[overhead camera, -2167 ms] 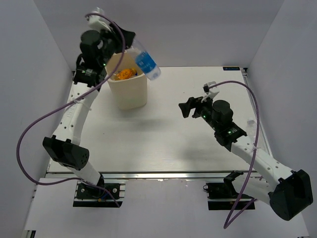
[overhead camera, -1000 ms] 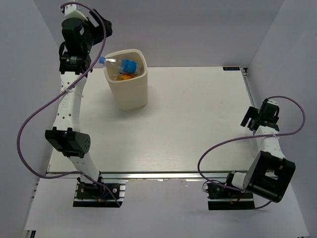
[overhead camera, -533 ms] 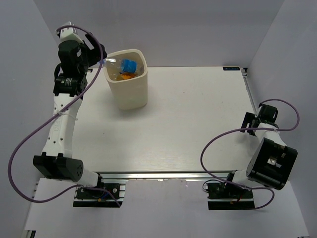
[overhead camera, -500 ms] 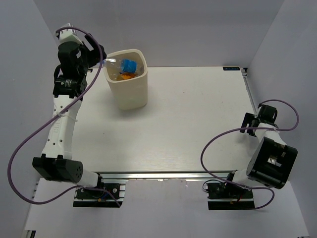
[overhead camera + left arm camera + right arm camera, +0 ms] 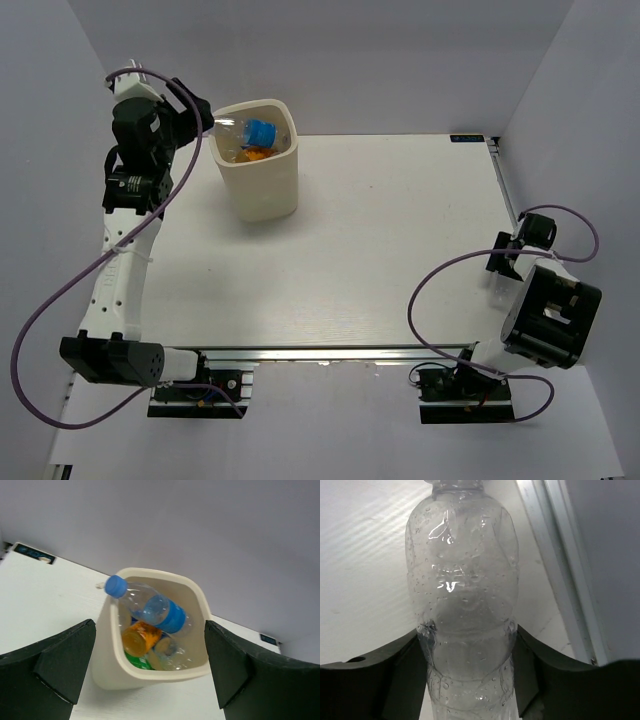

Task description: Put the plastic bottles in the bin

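Right gripper (image 5: 470,672) clamps a clear bottle (image 5: 464,580) at the counter's (image 5: 380,240) right edge: lift straight, then carry well above the bin (image 5: 262,195) rim. Left gripper (image 5: 150,670), open, hovers beside the bin.

We find the bin (image 5: 262,190) at 11 o'clock on the table (image 5: 380,250), 1 blue-capped bottle (image 5: 245,130) slanting across its mouth, cap over the rim. Bare tabletop runs from there to 3 o'clock, where the edge rail (image 5: 557,555) and wall (image 5: 607,555) hem 1 clear bottle (image 5: 462,595).
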`<state>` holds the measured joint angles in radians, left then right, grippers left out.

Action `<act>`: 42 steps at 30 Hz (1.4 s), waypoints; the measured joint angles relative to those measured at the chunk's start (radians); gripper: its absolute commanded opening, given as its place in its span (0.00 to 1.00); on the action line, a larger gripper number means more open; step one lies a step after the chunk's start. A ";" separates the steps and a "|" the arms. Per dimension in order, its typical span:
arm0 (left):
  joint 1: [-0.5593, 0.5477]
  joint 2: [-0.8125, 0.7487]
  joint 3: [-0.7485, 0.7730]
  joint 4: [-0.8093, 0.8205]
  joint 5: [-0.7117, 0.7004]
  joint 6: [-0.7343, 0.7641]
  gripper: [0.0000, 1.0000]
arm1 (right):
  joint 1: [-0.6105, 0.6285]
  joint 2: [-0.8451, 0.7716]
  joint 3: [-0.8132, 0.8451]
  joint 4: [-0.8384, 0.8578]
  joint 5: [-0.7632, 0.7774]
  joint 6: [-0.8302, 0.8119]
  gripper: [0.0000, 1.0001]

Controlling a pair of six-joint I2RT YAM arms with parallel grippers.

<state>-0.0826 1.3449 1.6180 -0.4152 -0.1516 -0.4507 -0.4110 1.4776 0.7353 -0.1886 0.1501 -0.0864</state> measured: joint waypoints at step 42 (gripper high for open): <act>-0.493 0.269 -0.203 0.491 0.549 -0.245 0.43 | 0.798 -0.225 0.176 0.446 -0.826 0.252 0.34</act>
<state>-0.5758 1.6135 1.4147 0.0753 0.3977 -0.6960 0.3874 1.2522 0.9112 0.2569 -0.6754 0.1654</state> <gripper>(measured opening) 0.575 0.626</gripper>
